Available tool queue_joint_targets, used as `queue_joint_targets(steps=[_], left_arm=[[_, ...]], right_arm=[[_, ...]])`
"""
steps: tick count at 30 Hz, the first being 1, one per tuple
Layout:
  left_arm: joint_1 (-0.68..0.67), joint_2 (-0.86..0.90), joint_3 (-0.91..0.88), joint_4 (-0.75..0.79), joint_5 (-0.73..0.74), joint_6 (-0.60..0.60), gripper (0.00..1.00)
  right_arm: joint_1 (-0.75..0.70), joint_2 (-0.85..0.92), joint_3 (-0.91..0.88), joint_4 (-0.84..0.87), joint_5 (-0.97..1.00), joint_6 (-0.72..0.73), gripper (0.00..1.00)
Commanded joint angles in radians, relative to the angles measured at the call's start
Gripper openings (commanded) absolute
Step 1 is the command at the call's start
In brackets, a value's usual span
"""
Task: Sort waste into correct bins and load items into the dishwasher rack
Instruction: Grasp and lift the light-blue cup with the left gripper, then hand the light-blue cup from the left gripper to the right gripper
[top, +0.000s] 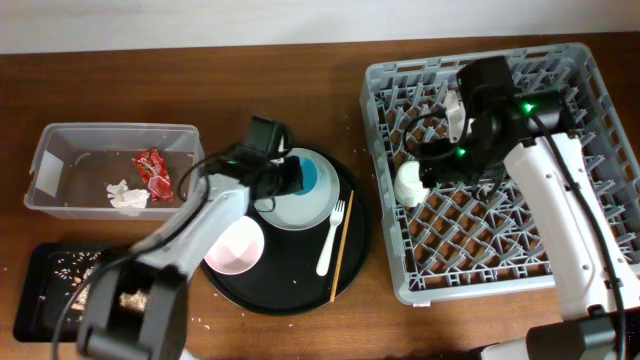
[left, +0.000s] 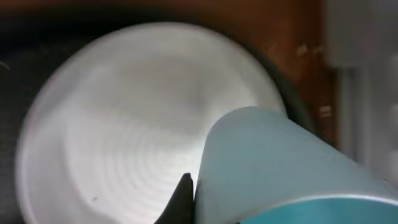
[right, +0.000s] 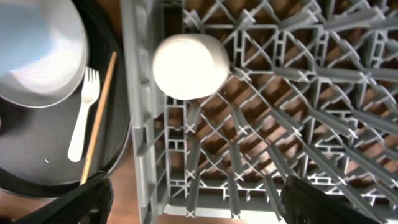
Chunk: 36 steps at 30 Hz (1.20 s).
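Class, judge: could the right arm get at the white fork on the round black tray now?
Probably yes: the fork lies uncovered on the tray, near the rack, and the right gripper is open.

Robot lab bench: wooden table (top: 300, 70), dishwasher rack (top: 384, 215).

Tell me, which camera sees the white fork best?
The right wrist view: the white fork is big and sharp there, lying on the round black tray beside the chopstick. The overhead view shows it whole but small. The left wrist view misses it, showing only the plate and blue cup.
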<state>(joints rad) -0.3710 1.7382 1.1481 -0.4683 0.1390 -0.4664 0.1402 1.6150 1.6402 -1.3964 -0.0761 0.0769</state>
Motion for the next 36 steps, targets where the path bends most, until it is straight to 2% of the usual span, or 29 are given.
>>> queue_joint_targets(steps=[1, 2, 3, 4, 5, 6, 10, 13, 19, 26, 28, 30, 33, 35, 36], left_arm=[[0.117, -0.261, 0.011, -0.034, 0.249, 0.067, 0.00], [0.185, -0.308, 0.011, -0.022, 0.436, 0.068, 0.00], [0.302, -0.330, 0.011, 0.074, 0.865, 0.096, 0.00], [0.332, -0.313, 0.011, 0.170, 1.096, 0.102, 0.00], [0.328, -0.295, 0.011, 0.283, 1.257, 0.101, 0.00], [0.314, -0.282, 0.011, 0.352, 1.317, 0.091, 0.00], [0.190, -0.273, 0.011, 0.394, 1.294, 0.090, 0.00], [0.129, -0.273, 0.011, 0.402, 1.210, 0.090, 0.00], [0.116, -0.273, 0.011, 0.407, 1.199, 0.090, 0.00], [0.116, -0.273, 0.011, 0.407, 1.199, 0.090, 0.00], [0.116, -0.273, 0.011, 0.399, 1.200, 0.090, 0.00], [0.116, -0.273, 0.011, 0.388, 1.199, 0.090, 0.00], [0.116, -0.273, 0.011, 0.346, 1.199, 0.091, 0.00], [0.116, -0.273, 0.011, 0.288, 1.199, 0.114, 0.01], [0.116, -0.273, 0.011, 0.198, 1.197, 0.185, 0.01]], right_arm=[[-0.068, -0.037, 0.015, -0.006, -0.270, -0.170, 0.89], [-0.105, -0.051, 0.015, -0.007, -0.492, -0.275, 0.88], [-0.171, -0.062, 0.015, -0.021, -0.845, -0.437, 0.89], [-0.190, -0.060, 0.014, -0.051, -1.033, -0.548, 0.89], [-0.186, -0.060, 0.014, -0.067, -1.122, -0.611, 0.89], [-0.173, -0.060, 0.014, -0.069, -1.175, -0.629, 0.89], [-0.113, -0.060, 0.014, -0.060, -1.308, -0.728, 0.92], [-0.058, -0.058, 0.014, -0.058, -1.308, -0.728, 0.92], [0.035, -0.058, 0.013, -0.028, -1.304, -0.728, 0.91], [0.111, -0.056, 0.012, 0.007, -1.259, -0.728, 0.85], [0.111, -0.056, 0.012, 0.024, -1.259, -0.727, 0.72], [0.111, -0.055, 0.012, 0.037, -1.260, -0.727, 0.67], [0.108, -0.056, 0.012, 0.085, -1.267, -0.727, 0.55], [0.108, -0.055, 0.012, 0.107, -1.267, -0.727, 0.53], [0.108, -0.055, 0.012, 0.121, -1.267, -0.727, 0.51]])
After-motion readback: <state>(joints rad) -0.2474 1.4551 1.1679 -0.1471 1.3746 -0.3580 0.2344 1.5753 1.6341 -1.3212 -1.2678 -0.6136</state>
